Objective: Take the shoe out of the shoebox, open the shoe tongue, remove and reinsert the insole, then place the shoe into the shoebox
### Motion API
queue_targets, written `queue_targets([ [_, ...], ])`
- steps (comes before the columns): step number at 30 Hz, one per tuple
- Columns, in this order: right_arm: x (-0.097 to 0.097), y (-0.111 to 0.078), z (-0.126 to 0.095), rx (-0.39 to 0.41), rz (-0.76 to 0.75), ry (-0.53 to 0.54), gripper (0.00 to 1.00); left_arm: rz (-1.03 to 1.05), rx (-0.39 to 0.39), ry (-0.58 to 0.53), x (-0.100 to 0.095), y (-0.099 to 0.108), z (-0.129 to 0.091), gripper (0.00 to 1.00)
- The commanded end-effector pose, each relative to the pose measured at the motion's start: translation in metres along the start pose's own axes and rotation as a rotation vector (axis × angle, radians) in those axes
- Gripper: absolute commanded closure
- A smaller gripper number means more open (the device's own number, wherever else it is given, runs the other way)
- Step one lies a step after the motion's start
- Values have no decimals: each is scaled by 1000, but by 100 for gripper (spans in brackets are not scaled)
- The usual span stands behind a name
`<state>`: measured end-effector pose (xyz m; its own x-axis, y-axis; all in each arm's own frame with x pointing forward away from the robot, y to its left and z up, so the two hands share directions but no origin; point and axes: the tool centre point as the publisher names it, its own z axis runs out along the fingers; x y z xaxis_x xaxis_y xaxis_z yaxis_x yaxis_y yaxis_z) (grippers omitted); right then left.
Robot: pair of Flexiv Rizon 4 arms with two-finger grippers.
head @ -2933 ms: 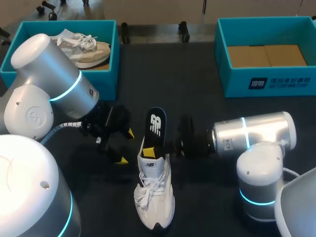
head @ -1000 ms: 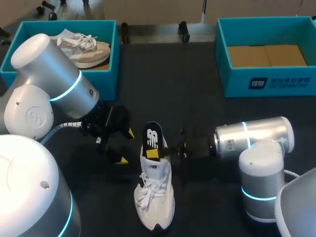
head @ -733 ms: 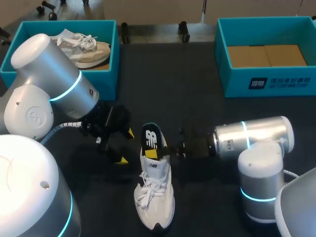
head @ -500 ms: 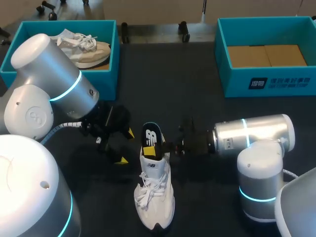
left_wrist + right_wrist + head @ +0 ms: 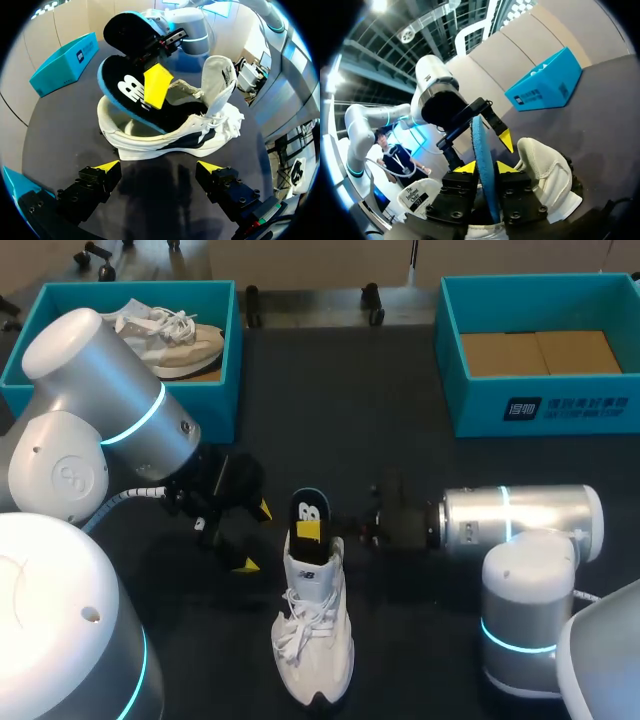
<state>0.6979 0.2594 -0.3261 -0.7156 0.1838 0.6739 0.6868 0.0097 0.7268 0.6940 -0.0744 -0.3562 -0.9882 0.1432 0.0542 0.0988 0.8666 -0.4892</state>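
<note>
Right fingers [image 5: 466, 168] pinch flat blue-rimmed insole [image 5: 311, 513] in white shoe [image 5: 316, 640]

A white logo is showing on the black foam insole [image 5: 311, 517], unreadable white print on the two-o'clock teal cardboard shoebox [image 5: 470, 410].

The left arm [image 5: 95, 390] and right arm [image 5: 520, 525] are rounded silver-grey housings with glowing cyan rings at the joints, a grey cable [image 5: 118, 503] trailing off the left, and the left tool [image 5: 159, 166] and right tool [image 5: 486, 167] are black screw-studded blocks with yellow wedge tips.
</note>
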Motion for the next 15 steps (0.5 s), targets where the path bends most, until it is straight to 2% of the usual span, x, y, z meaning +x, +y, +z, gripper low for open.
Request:
queue_targets([
  [1,-4,-3,2,-20,9,10,100,2,2,-3,2,1,-1,0],
  [8,-3,-11,4,8,36,0,100,2,2,-3,2,1,-1,0],
  [15,2,-29,4,53,97,-29,100,2,2,-3,2,1,-1,0],
])
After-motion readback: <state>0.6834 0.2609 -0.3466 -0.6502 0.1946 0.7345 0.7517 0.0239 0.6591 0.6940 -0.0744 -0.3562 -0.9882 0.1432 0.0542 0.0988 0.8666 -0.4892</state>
